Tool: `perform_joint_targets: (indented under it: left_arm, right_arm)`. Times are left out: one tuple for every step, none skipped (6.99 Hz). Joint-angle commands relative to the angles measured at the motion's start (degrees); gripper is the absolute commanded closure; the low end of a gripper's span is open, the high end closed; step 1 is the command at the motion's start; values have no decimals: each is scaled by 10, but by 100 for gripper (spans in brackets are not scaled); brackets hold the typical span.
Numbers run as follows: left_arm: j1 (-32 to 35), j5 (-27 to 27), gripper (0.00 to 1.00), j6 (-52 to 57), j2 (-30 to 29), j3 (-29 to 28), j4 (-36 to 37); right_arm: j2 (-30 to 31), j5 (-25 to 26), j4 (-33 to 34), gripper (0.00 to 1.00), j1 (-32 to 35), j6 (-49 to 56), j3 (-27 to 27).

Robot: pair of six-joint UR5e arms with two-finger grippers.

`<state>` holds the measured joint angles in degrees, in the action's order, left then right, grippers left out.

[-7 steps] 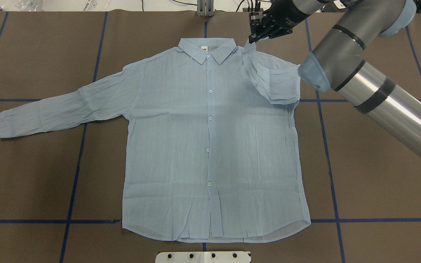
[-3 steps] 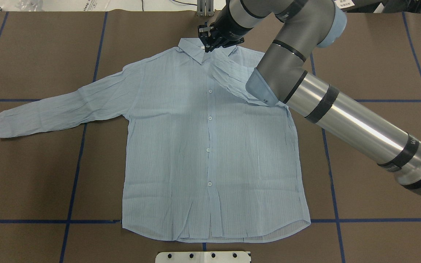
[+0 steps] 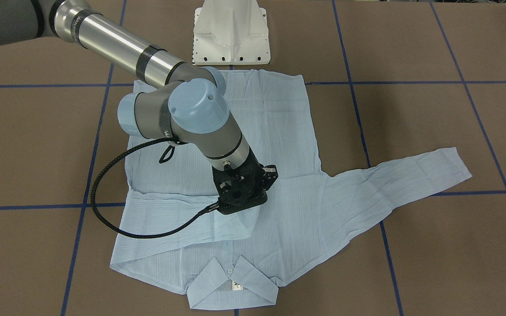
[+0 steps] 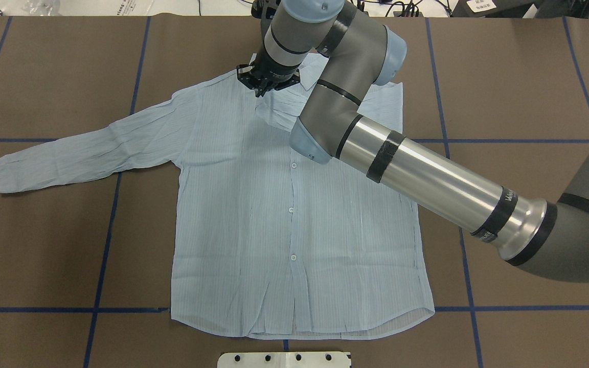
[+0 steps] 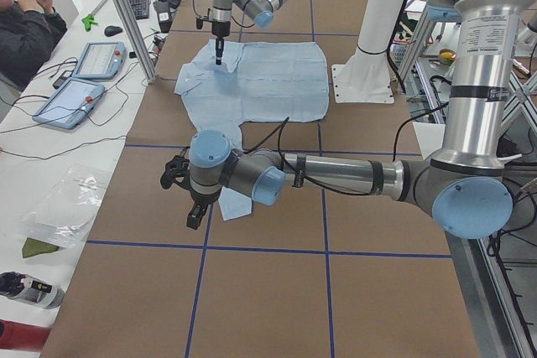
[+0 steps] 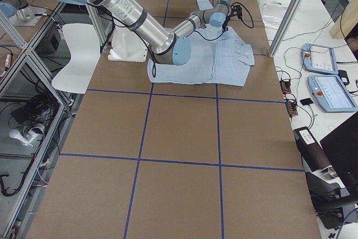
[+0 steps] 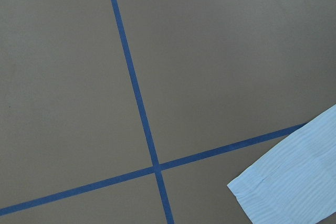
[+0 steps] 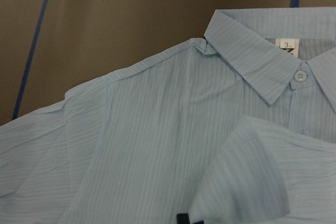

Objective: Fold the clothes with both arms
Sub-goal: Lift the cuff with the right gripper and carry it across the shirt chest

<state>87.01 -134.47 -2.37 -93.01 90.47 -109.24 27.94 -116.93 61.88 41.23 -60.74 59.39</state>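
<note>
— Brown paper crossed by blue tape lines (image 4: 105, 230) is covering the table (image 4: 44, 76). From overhead, a shirt (image 4: 243, 214) is lying flat on it with its buttons facing up, collar (image 8: 252, 61) at 12 o'clock and hem at 6 o'clock.

— Where is the robot working?

— Its right arm (image 4: 427, 179) is reaching in from 4 o'clock. The right gripper (image 4: 263, 89) is hanging low over the chest near 12 o'clock, just beside the collar. Its fingers are clamping the end of one sleeve (image 4: 279, 110).

— Why is it holding the sleeve there?

— That sleeve is lying doubled across the chest from the 2 o'clock shoulder. Bringing it inward is probably meant to narrow the shirt into a rectangle for later folds.

— And the other sleeve?

— The other sleeve (image 4: 85, 153) is stretching out flat toward 9 o'clock, not yet folded. The left arm (image 5: 336, 175) is showing only from the side, with the left gripper (image 5: 195, 215) hovering near the cuff (image 7: 294, 182). I cannot tell whether its fingers are apart or together. It is likely positioned to take that cuff next.

— What needs care?

— The cloth looks thin, so it may wrinkle or slide when the sleeve is released.
</note>
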Motion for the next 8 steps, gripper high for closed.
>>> perform_joint_targets:
  left_arm:
    - [-1, 0, 0, -6, -1, 0, 0]
    - [-1, 0, 0, -11, -3, 1, 0]
    - [-1, 0, 0, -18, -4, 1, -1]
    - [-2, 0, 0, -26, -5, 1, -2]
    - [-3, 0, 0, -64, -8, 2, -8]
    - [-10, 0, 0, -124, -3, -6, -49]
    - [-44, 5, 0, -205, 8, -21, -120]
    - [-81, 25, 1, -312, 26, -27, -202]
  right_arm:
    - [-35, 60, -1, 0, -38, -3, -23]
    - [-40, 78, -1, 0, -51, -3, -25]
    - [-44, 78, -1, 0, -51, -3, -25]
    - [-43, 78, 3, 0, -51, -5, -24]
    - [-42, 75, 7, 0, -49, -7, -18]
    - [-36, 72, 57, 0, -48, -11, 8]
    - [-19, 70, 152, 0, -39, -10, 70]
    - [12, 42, 200, 0, -23, -9, 118]
